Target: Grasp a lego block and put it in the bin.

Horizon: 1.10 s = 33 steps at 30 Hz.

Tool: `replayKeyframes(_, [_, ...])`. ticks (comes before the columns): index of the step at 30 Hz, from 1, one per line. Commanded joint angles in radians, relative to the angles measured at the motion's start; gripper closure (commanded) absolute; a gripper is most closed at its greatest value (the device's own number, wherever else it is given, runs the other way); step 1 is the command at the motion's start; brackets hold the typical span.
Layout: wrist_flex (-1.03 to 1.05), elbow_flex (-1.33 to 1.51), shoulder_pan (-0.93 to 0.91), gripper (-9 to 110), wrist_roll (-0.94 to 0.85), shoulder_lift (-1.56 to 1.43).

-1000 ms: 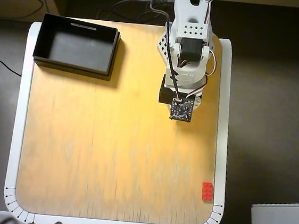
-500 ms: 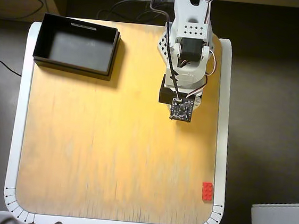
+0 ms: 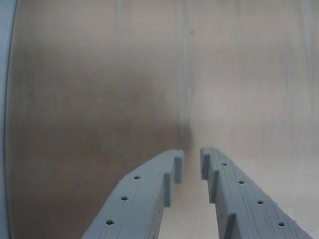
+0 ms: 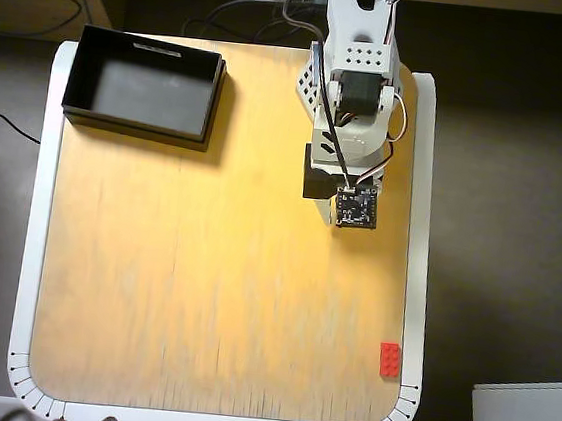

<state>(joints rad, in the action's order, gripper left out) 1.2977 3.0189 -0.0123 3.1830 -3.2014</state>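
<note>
The lego block (image 4: 389, 359), a small red studded brick, lies near the table's lower right corner in the overhead view, close to the white rim. The bin (image 4: 143, 85), a black tray, stands at the upper left of the table and looks empty. My arm's wrist (image 4: 355, 208) hangs over the upper right part of the table, well above the brick in the picture; it hides the fingers from above. In the wrist view my gripper (image 3: 192, 167) points at bare wood, its grey jaws a narrow gap apart with nothing between them. Neither brick nor bin shows there.
The wooden table (image 4: 203, 283) has a raised white rim (image 4: 421, 235) along its left, right and lower edges. Cables (image 4: 252, 11) run behind the arm's base. A pale grey device (image 4: 527, 405) sits off the table at the lower right.
In the overhead view the wrist has shifted a little to the right. Brick and bin have not moved.
</note>
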Motion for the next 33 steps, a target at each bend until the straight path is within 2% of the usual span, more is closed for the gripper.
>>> replayKeyframes(1, [-0.029, -0.011, 0.005, 101, 0.083, 0.041])
replayKeyframes(6, [-0.031, -0.238, 0.037, 101, 0.147, 0.262])
replayKeyframes(24, [-0.028, -1.236, 0.170, 99, -0.097, 1.197])
replayKeyframes(33, [-0.028, -1.468, 0.202, 93, -0.103, 1.485])
